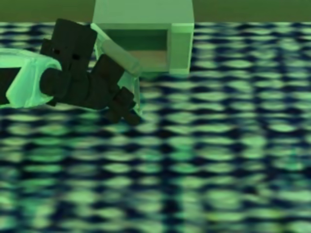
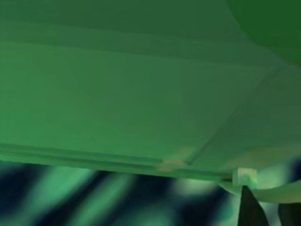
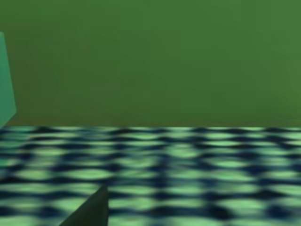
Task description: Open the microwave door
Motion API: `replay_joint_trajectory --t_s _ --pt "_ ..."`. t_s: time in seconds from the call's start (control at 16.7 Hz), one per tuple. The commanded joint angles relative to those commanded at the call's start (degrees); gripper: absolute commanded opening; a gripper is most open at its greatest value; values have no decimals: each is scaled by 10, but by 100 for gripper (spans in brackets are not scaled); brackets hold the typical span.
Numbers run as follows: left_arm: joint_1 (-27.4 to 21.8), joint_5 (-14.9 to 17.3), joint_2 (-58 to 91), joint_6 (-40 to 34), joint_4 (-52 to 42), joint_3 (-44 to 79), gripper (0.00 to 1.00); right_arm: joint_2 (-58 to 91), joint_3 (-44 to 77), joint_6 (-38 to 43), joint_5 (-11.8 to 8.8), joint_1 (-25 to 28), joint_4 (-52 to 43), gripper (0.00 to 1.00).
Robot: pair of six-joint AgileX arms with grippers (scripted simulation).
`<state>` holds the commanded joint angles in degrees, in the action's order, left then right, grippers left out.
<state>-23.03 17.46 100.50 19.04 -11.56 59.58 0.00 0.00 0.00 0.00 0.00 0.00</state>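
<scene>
The microwave [image 1: 143, 12] stands at the table's far edge, its cavity [image 1: 146, 48] showing beside the narrow control panel [image 1: 181, 48]. The microwave door [image 1: 119, 54] is swung out toward the left front. My left gripper [image 1: 127, 112] is at the door's free edge, open at the pale handle strip. Up close in the left wrist view, the door panel [image 2: 117, 103] fills most of the frame, and the left gripper [image 2: 269, 212] has its dark fingertips [image 2: 249, 209] on either side of the handle [image 2: 275, 194]. My right gripper [image 3: 96, 209] is out of the top view, low over the table.
The table [image 1: 218, 155] carries a green and dark woven pattern. A plain green wall [image 3: 164, 61] runs behind it. The left arm's pale link [image 1: 24, 80] reaches in from the left edge. A corner of the microwave [image 3: 5, 84] shows in the right wrist view.
</scene>
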Motion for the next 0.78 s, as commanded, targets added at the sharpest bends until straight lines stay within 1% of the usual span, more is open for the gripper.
replay_joint_trajectory --t_s 0.36,0.48,0.78 --pt "0 0 0 0 0 0 0 0 0 0 0 0 0 100" --pt "-3 5 0 -1 -1 -2 0 0 0 0 0 0 0 100" --pt "11 22 -4 28 -9 -1 0 0 0 0 0 0 0 100"
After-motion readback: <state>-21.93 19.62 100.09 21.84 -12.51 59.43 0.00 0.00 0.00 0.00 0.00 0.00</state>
